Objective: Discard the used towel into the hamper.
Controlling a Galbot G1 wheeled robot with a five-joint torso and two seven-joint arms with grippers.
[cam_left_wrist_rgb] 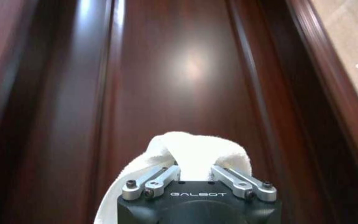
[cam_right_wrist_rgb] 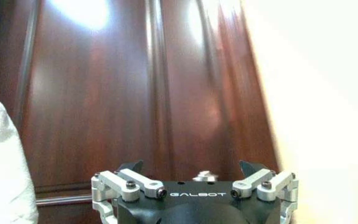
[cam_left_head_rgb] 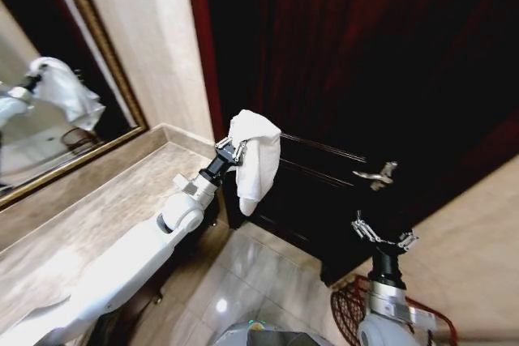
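The white towel (cam_left_head_rgb: 255,160) is held pinched in the left gripper (cam_left_head_rgb: 235,151), raised in front of the dark wooden door (cam_left_head_rgb: 365,79), just past the edge of the marble counter (cam_left_head_rgb: 97,216). It is draped over the fingers and hangs down in a soft fold, its long axis roughly vertical; in the left wrist view the fabric (cam_left_wrist_rgb: 195,149) is seen bunched between the closed-in metal fingers (cam_left_wrist_rgb: 157,179).

The hamper (cam_left_head_rgb: 357,309) is seen low on the floor at the robot's right side, partly hidden behind the right arm. It therefore lies well below the towel and across to the right, so a downward and rightward carry is judged to be what the drop depends on. The right gripper (cam_left_head_rgb: 383,237) is the nearer one to the hamper, held upright above it with its fingers spread wide and nothing between them, as confirmed in the right wrist view (cam_right_wrist_rgb: 191,170).

The towel looks thick, terry-like and limp. The hamper is made of thin dark red wire slats with open gaps. The door is glossy, panelled wood with a metal lever handle (cam_left_head_rgb: 375,174); the floor tiles (cam_left_head_rgb: 243,281) are polished and reflective.
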